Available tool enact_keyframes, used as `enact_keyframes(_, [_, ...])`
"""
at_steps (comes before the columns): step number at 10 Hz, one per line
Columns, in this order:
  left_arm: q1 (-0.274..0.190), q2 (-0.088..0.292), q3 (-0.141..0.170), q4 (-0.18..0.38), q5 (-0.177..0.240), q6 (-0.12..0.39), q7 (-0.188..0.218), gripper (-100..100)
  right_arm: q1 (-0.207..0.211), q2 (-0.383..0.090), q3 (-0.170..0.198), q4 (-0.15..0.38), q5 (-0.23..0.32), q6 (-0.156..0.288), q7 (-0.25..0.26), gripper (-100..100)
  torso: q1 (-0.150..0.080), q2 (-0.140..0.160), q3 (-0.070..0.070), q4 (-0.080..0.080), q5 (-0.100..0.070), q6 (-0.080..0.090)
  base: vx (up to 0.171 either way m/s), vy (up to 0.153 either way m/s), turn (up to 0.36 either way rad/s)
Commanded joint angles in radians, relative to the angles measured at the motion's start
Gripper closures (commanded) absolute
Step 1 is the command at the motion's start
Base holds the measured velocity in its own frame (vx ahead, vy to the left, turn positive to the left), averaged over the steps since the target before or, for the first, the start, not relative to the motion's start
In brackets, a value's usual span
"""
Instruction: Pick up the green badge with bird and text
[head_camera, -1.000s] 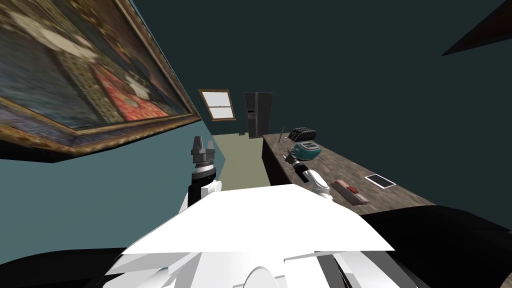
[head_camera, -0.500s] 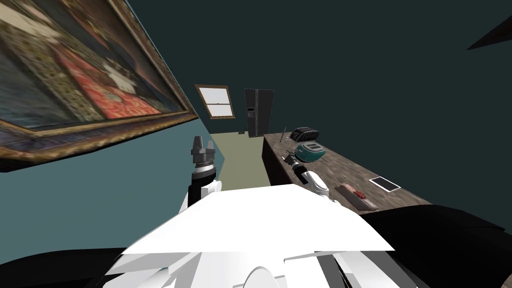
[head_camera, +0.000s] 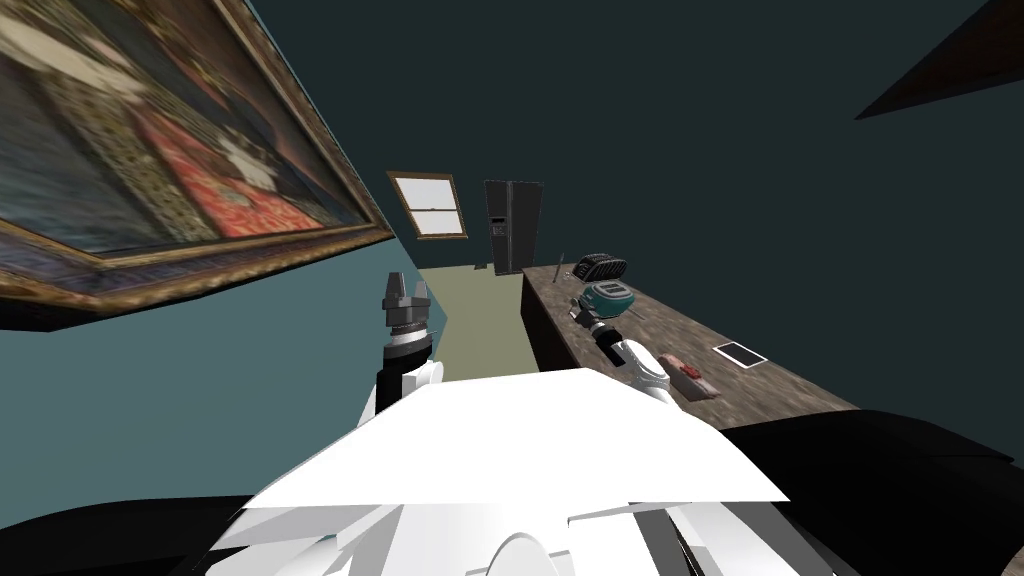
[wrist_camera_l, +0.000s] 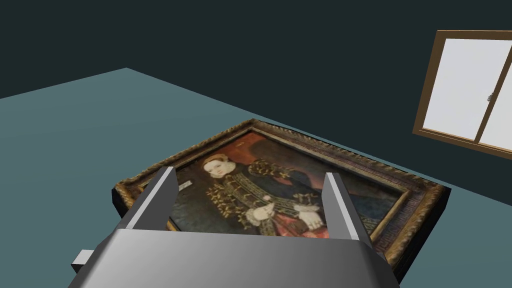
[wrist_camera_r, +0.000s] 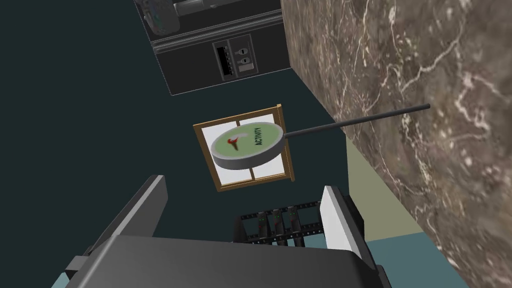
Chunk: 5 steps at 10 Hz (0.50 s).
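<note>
Approach step, by the look of it: nothing gripped yet. Right gripper (head_camera: 577, 314) out over the counter (head_camera: 665, 325) toward 1 o'clock in the head view, just beside a teal toaster (head_camera: 611, 298), with a black rack (head_camera: 602, 267) farther along on the same bearing. Seen along that hand: fingers spread wide with nothing between them, and the badge (wrist_camera_r: 245, 145) ahead at 12 o'clock of the gripper, apart from both fingertips. Green disc with a grey rim, a small red bird and the word ACTIVITY on a face tilted toward the hand; thin dark pin (wrist_camera_r: 357, 120) running from the rim across the marbled counter top. Cannot tell whether resting on the counter or hanging past its edge. Left gripper (head_camera: 405, 287) held up at 11 o'clock, well apart from the work, 2 fingers likewise spread and empty. Next, most likely: push the right hand forward along its own line, fingers kept apart, until flanking the disc; turn the wrist to meet the rim with the blades rather than the flat face; then close. Worth minding: a thin disc, probably easy to nudge away with 1 blade arriving first.
</note>
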Motion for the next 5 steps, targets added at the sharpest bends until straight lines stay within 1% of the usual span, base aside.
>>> enact_keyframes(1, [0.000, 0.000, 0.000, 0.000, 0.000, 0.000, 0.000, 0, 0.000, 0.000, 0.000, 0.000, 0.000, 0.000, 0.000, 0, 0.000, 0.000, 0.000, 0.000, 0.000, 0.000, -0.002, -0.009, 0.005])
enact_keyframes(2, [0.000, 0.000, 0.000, 0.000, 0.000, 0.000, 0.000, 0, 0.000, 0.000, 0.000, 0.000, 0.000, 0.000, 0.000, -100, 0.003, 0.000, 0.000, 0.000, 0.001, 0.000, 0.000, 0.000, 0.000])
enact_keyframes(3, [0.000, 0.000, 0.000, 0.000, 0.000, 0.000, 0.000, 0, 0.000, 0.000, 0.000, 0.000, 0.000, 0.000, 0.000, 100, 0.004, -0.001, 0.000, 0.000, 0.001, 0.000, 0.000, 0.000, 0.000])
enact_keyframes(5, [0.000, 0.000, 0.000, 0.000, 0.000, 0.000, 0.000, 0, 0.000, 0.000, 0.000, 0.000, 0.000, 0.000, 0.000, 100, 0.004, -0.001, -0.001, 0.000, 0.001, 0.000, 0.000, 0.000, 0.000])
